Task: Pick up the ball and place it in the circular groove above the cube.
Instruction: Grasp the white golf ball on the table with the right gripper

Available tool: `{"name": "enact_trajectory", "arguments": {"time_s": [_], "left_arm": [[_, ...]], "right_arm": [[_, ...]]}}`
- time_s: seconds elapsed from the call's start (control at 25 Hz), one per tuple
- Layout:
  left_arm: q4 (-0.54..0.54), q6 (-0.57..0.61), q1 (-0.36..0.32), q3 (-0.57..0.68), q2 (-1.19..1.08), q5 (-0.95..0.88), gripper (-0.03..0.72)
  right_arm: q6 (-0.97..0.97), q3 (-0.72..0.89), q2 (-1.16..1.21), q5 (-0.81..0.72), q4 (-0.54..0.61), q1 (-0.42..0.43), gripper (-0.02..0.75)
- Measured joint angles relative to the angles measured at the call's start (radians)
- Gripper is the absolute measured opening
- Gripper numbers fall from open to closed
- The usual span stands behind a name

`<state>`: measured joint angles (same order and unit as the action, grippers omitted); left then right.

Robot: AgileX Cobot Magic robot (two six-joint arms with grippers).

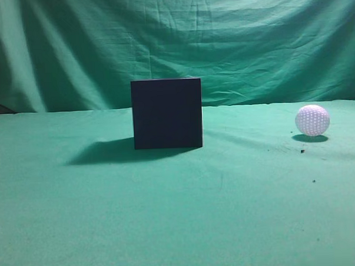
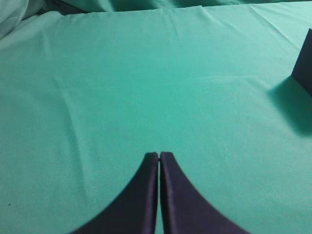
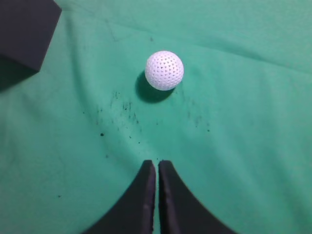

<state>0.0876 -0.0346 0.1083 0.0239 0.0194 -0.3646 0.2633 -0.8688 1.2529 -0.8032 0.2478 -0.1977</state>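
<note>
Ball (image 1: pixel 312 120) sat untouched on the green bench (image 1: pixel 169 216), well right of the cube (image 1: pixel 167 113); both hands, left (image 2: pixel 159 155) and right (image 3: pixel 157 163), were closed and empty, so nothing was done yet.

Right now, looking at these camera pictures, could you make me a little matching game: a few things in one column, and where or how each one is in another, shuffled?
Things:
1. ball
2. cube
3. left tool
4. dark specks

Places or states:
A. shut, over bare green cloth
B. middle of the table, casting a shadow to the left
C. scattered on the cloth near the ball
D. far right on the cloth, apart from the cube

Pairs: 1-D, 2-B, 3-A, 4-C
</note>
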Motion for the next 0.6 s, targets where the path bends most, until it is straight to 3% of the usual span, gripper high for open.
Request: {"name": "enact_trajectory", "arguments": {"time_s": [0.4,0.44,0.48,0.6], "left_arm": [[0.0,0.0,0.0,0.0,0.0,0.0,0.0],[0.0,0.0,0.0,0.0,0.0,0.0,0.0],[0.0,0.0,0.0,0.0,0.0,0.0,0.0],[0.0,0.0,0.0,0.0,0.0,0.0,0.0]], "right_arm": [[-0.111,-0.226,0.349,-0.046,-0.191,-0.146,0.0],[-0.112,-0.243,0.373,-0.046,-0.195,-0.153,0.048],[-0.113,-0.258,0.396,-0.046,-0.199,-0.153,0.048],[-0.116,-0.286,0.449,-0.036,-0.211,-0.157,0.265]]}}
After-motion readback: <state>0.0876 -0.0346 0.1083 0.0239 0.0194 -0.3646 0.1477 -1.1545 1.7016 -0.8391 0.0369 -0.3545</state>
